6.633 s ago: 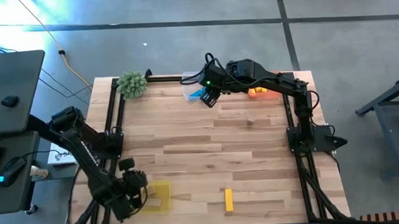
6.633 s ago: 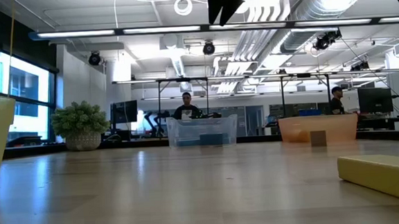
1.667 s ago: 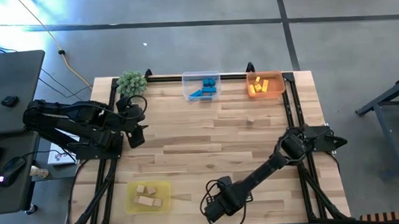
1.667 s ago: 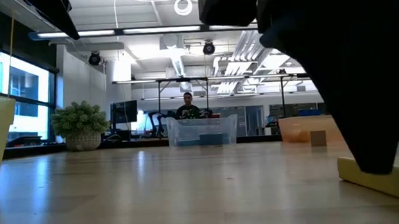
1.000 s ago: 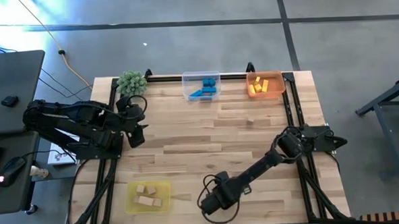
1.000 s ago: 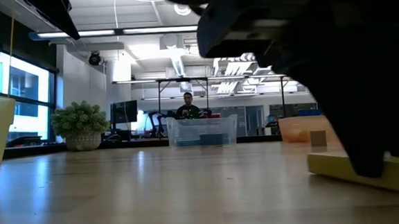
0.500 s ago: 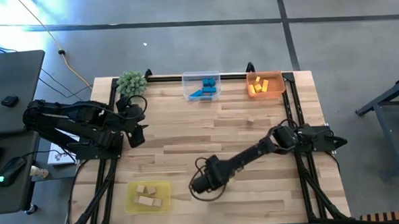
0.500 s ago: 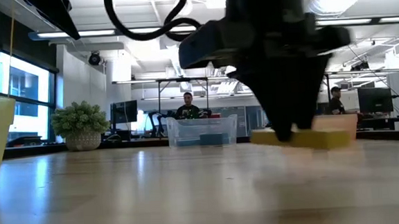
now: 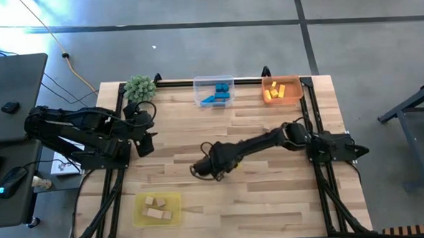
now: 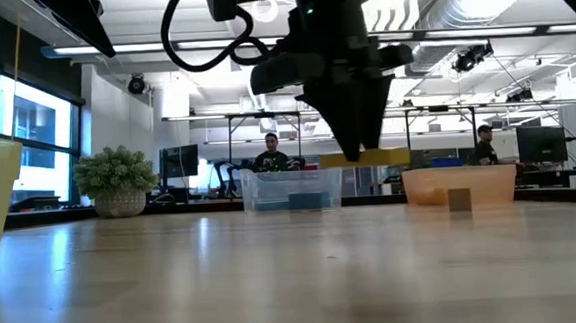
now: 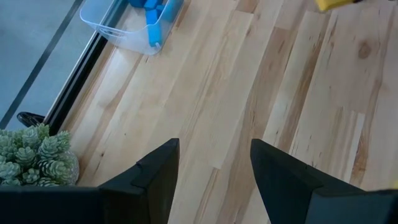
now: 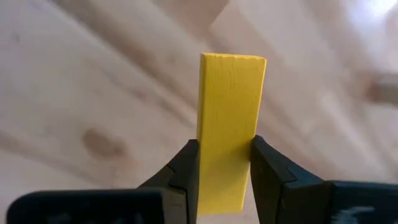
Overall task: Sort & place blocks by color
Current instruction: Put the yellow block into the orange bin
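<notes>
Reading the overhead frame from left to right: at centre left the left end effector waits over the counter's left edge with its fingers standing apart on nothing, below the green plant ball at the upper left corner. At lower left the yellow tray holds plain wood blocks. At centre the right end effector hangs above the bare boards, clamped on a yellow bar; in the wrist frame both fingers press its long faces near the middle, so about half of the bar projects past the tips, and in the table-level frame the same bar shows level and clear of the surface. Along the top edge, the clear tray at upper centre holds blue blocks, and the orange tray at upper right holds yellow blocks. The step in hand is judged to be the carry of the yellow bar to the orange tray. To do it well, you should keep the grip firm, since the hold is near the middle of the bar and it could pivot; carry it high enough to pass the tray wall; centre it over the tray's open part, away from the rim; then lower it before you part the fingers, so it does not bounce out.
</notes>
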You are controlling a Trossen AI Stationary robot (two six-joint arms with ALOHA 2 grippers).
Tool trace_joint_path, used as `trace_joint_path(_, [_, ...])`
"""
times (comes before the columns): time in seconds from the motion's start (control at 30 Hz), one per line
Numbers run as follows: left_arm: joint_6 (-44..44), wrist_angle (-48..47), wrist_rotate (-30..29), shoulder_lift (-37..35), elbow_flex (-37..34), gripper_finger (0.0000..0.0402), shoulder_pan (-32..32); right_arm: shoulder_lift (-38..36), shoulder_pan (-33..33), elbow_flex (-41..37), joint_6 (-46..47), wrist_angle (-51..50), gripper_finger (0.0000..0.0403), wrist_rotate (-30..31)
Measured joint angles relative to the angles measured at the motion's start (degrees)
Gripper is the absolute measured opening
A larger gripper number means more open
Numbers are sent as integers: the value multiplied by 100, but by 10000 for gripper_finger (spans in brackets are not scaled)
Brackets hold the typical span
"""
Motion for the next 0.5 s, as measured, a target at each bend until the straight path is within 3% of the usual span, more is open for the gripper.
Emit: trace_joint_path(0.5, [-123, 0, 2, 0, -2, 188, 0, -415, -1119, 260, -1833, -167, 80, 1259])
